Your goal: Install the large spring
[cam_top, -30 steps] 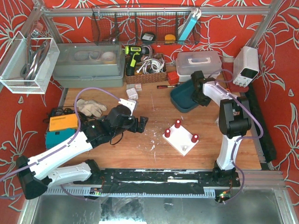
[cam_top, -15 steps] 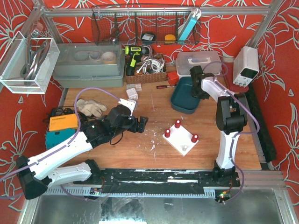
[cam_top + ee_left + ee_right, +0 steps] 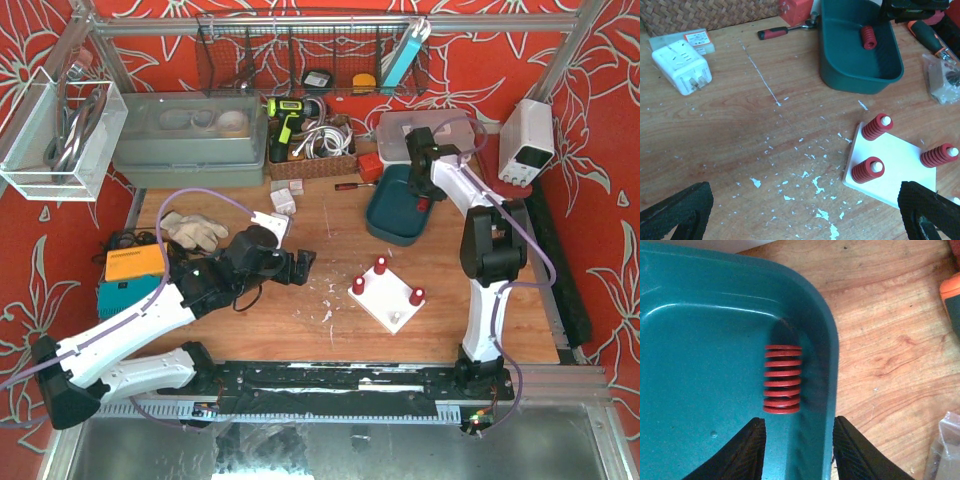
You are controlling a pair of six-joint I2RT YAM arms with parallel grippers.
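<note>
Wooden tabletop (image 3: 330,345) is filling the scene, speckled with white flecks. Nearest to you, left of centre, your left gripper (image 3: 306,262) is hovering above the bare wood. Its fingers are spread wide apart and holding nothing.

Just right of centre, a little in from the near edge, a white base plate (image 3: 388,293) is lying flat. Three seated springs (image 3: 868,170) are already standing on its pegs. One bare peg (image 3: 394,319) is waiting at the plate's nearest corner.

Farther back, toward the far right corner, a teal bin (image 3: 850,82) is sitting on the wood, well apart from the plate. The large spring (image 3: 782,379) is lying on its side inside the bin, pressed against the wall nearest the right edge of the table.

Your right gripper (image 3: 799,440) is hanging over that same spot. Its fingers are apart and gripping nothing, and the spring is lying just ahead of them. One finger is over the bin floor, and the other looks to be over the bin wall or just outside it.

You are working on the pick, judging by this: three springs are mounted and the last one is not yet grasped. The next move is calling for a small shift so both fingers are clearing the wall. After that you are lowering and closing across the coils. The tight gap between the spring and the wall is the likely snag.
</note>
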